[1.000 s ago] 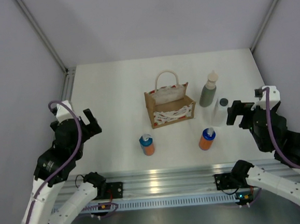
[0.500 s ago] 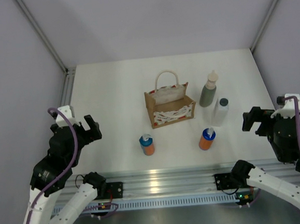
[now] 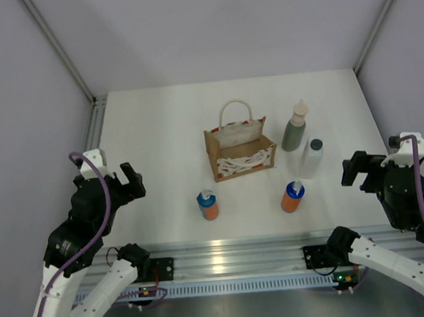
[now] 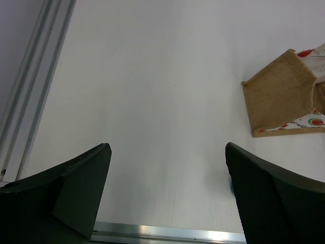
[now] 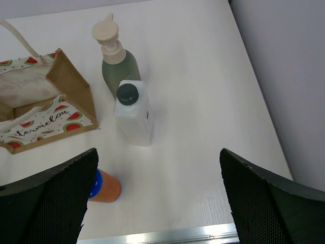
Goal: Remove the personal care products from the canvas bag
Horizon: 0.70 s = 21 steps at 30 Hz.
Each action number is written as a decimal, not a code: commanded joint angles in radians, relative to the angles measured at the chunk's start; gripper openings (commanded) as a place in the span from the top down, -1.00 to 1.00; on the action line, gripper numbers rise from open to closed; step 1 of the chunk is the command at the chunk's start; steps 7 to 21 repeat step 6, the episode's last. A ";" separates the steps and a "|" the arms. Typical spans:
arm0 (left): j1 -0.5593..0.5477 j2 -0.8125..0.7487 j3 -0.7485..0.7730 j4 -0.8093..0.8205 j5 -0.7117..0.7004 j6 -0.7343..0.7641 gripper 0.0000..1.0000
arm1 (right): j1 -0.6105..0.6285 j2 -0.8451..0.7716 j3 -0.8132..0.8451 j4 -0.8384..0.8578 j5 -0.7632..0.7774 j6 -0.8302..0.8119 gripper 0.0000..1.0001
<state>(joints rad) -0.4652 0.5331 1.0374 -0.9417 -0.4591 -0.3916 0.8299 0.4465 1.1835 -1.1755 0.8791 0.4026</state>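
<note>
The tan canvas bag [image 3: 239, 150] with a cream loop handle stands upright mid-table; it also shows in the left wrist view [image 4: 282, 94] and the right wrist view [image 5: 45, 109]. All four bottles stand on the table outside it: the grey-green bottle [image 3: 294, 130] [image 5: 120, 68], the whitish bottle [image 3: 311, 158] [image 5: 134, 117], and two orange bottles [image 3: 208, 204] [image 3: 292, 197], one of them at the right wrist view's lower left [image 5: 104, 187]. My left gripper [image 3: 129, 181] [image 4: 167, 195] is open and empty at the table's left. My right gripper [image 3: 356, 169] [image 5: 157, 198] is open and empty at the right.
An aluminium rail [image 3: 227, 254] runs along the table's near edge. Grey enclosure walls stand close on both sides, with a metal track [image 3: 95, 120] along the left edge.
The right arm drew back to the right, away from the whitish bottle, and the left arm drew back a little. Over the last half second neither moved noticeably. The bottles and bag stayed put.
</note>
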 commanded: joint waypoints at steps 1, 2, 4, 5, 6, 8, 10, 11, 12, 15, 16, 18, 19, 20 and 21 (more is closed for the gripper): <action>0.003 0.011 -0.007 0.052 0.013 -0.004 -0.97 | -0.012 0.020 0.005 -0.026 0.015 0.008 -0.99; 0.005 0.010 -0.007 0.053 0.013 -0.004 -0.97 | -0.014 0.020 0.001 -0.021 0.015 0.008 -0.99; 0.005 0.010 -0.007 0.053 0.014 -0.004 -0.97 | -0.012 0.020 -0.008 -0.009 0.017 0.005 -0.99; 0.003 0.010 -0.005 0.052 0.014 -0.003 -0.97 | -0.014 0.020 -0.016 -0.001 0.017 0.005 -0.99; 0.005 0.010 -0.005 0.053 0.014 -0.003 -0.97 | -0.012 0.021 -0.018 -0.001 0.014 0.007 -0.99; 0.005 0.010 -0.005 0.053 0.014 -0.003 -0.97 | -0.012 0.021 -0.018 -0.001 0.014 0.007 -0.99; 0.005 0.010 -0.005 0.053 0.014 -0.003 -0.97 | -0.012 0.021 -0.018 -0.001 0.014 0.007 -0.99; 0.005 0.010 -0.005 0.053 0.014 -0.003 -0.97 | -0.012 0.021 -0.018 -0.001 0.014 0.007 -0.99; 0.005 0.010 -0.005 0.053 0.014 -0.003 -0.97 | -0.012 0.021 -0.018 -0.001 0.014 0.007 -0.99; 0.005 0.010 -0.005 0.053 0.014 -0.003 -0.97 | -0.012 0.021 -0.018 -0.001 0.014 0.007 -0.99; 0.005 0.010 -0.005 0.053 0.014 -0.003 -0.97 | -0.012 0.021 -0.018 -0.001 0.014 0.007 -0.99; 0.005 0.010 -0.005 0.053 0.014 -0.003 -0.97 | -0.012 0.021 -0.018 -0.001 0.014 0.007 -0.99; 0.005 0.010 -0.005 0.053 0.014 -0.003 -0.97 | -0.012 0.021 -0.018 -0.001 0.014 0.007 -0.99; 0.005 0.010 -0.005 0.053 0.014 -0.003 -0.97 | -0.012 0.021 -0.018 -0.001 0.014 0.007 -0.99; 0.005 0.010 -0.005 0.053 0.014 -0.003 -0.97 | -0.012 0.021 -0.018 -0.001 0.014 0.007 -0.99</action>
